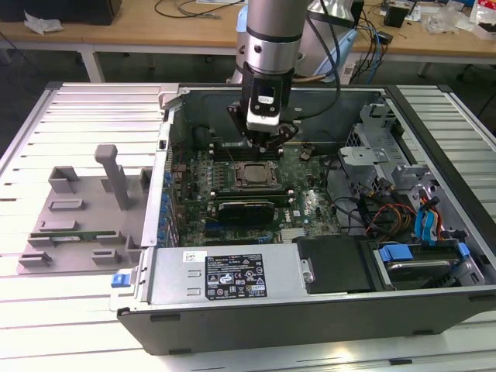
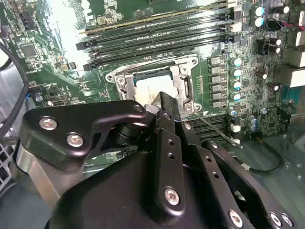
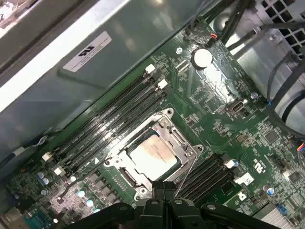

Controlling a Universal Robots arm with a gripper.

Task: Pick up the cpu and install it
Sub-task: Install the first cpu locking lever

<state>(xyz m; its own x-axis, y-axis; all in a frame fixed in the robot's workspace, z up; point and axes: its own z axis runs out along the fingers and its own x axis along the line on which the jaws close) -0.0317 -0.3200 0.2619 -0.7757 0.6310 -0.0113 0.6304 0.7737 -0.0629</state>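
Grey moulded plastic holder [image 1: 85, 209], with an upright post, lies on the slatted white counter [image 1: 46, 302] at the exterior view's left, well apart from the work. Next along stands the open black-and-steel computer case [image 1: 232, 279], its green motherboard [image 1: 310, 205] exposed. Over the board's middle hangs the black hand [image 1: 262, 143], directly above the square metal socket frame [image 3: 157, 157]. The small flat square cpu with a shiny silver-grey top [image 3: 152, 157] sits inside that frame, level with it as far as can be judged, so it appears seated. In both wrist views the hand's fingers [image 3: 164, 193] are drawn together over the frame's edge, gripping nothing visible; the hand is judged clenched and empty. The cpu is judged light, rigid and slick on top, with a fragile underside; any hold belongs on its thin outer edges. Further right are drive bays and coloured cables [image 1: 418, 225].
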